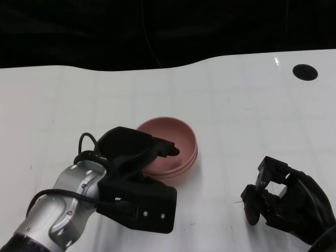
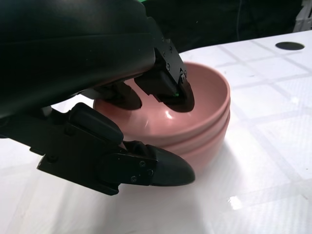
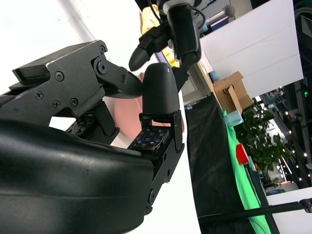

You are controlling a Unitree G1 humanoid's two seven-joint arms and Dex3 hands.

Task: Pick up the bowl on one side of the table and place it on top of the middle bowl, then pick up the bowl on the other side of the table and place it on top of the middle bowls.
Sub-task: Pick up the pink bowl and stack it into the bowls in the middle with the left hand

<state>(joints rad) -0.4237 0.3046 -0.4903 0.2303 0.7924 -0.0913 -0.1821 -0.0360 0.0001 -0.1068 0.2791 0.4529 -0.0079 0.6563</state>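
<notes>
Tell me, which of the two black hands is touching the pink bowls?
The left hand: its fingers hook over the rim of the stacked pink bowls. The right hand sits apart on the white table, holding nothing.

- White tabletop (image 1: 252, 105) with a faint grid of lines, its far edge wavy against a dark background.
- A stack of pink bowls (image 1: 181, 160) rests on it near the middle.
- A round black hole (image 1: 305, 72) sits at the far right corner.

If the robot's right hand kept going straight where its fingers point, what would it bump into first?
Probably the stack of pink bowls. The right hand points across the white table toward it, with nothing visible between, though depth is hard to judge.
</notes>
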